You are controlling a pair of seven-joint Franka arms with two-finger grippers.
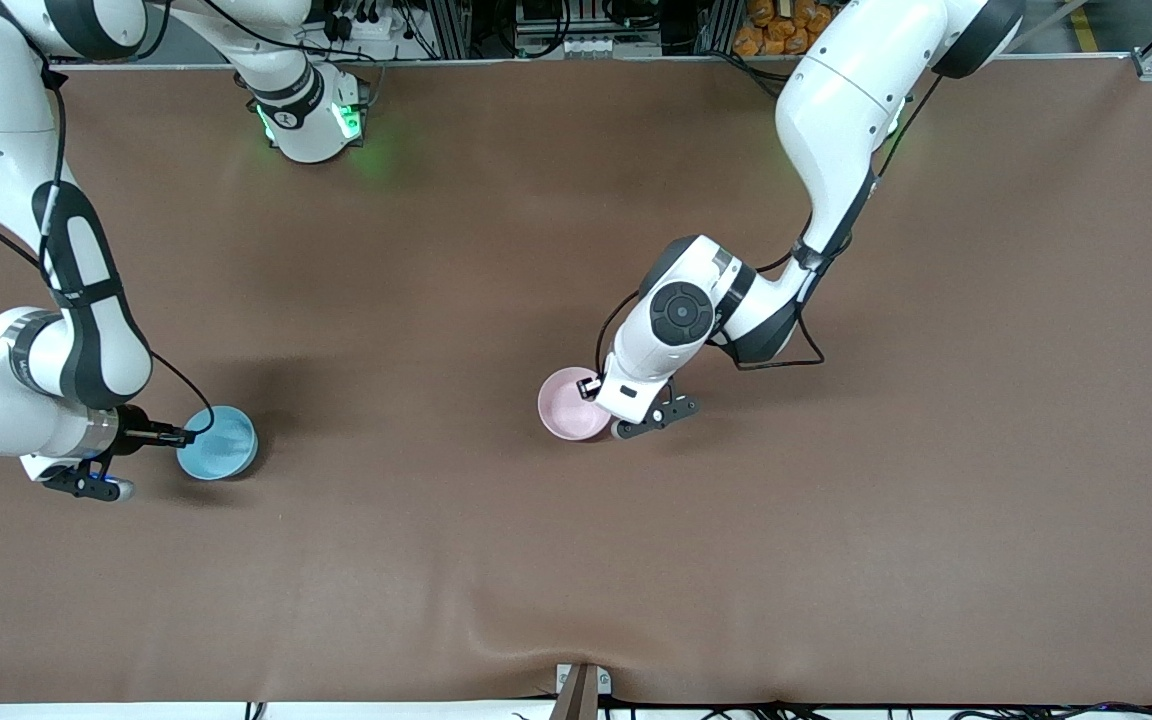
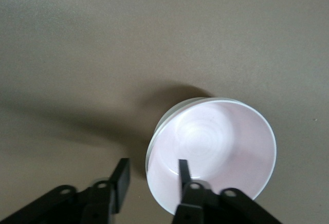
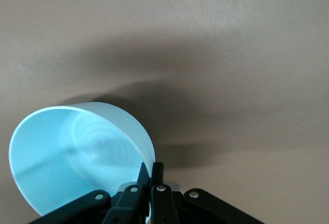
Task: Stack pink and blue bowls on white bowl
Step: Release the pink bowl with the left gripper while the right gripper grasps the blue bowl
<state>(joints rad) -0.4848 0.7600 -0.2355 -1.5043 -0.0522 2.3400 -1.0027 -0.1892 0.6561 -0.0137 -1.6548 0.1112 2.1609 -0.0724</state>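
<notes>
While pinching the blue bowl (image 1: 219,443) by its rim, right gripper (image 3: 151,170) closed down narrow on the thin wall, one finger inside and one outside. Sensible hold for carrying: leaves the bowl's underside free to drop into another bowl. Blue bowl toward the right arm's end of the table (image 1: 576,580), well apart from the pink bowl (image 1: 568,403) and a touch nearer the front camera. Seen tipped in the right wrist view; resting on the table or raised just off it, not possible to tell.

Left gripper (image 2: 153,165) spread wide astride the pink bowl's rim near the middle of the table, one finger inside, the other outside, neither pressing the wall. Looks like a let-go after a placement or the start of a grasp; impossible to say which.

Hard to find the white bowl (image 2: 165,118): nowhere on its own in the front view. Only a paler second edge peeking out along one side of the pink rim in the left wrist view, so probably nested underneath, pink already stacked. Rest of it hidden by the pink bowl and the left arm's hand. If so, blue bowl due next on top of the pink one.
</notes>
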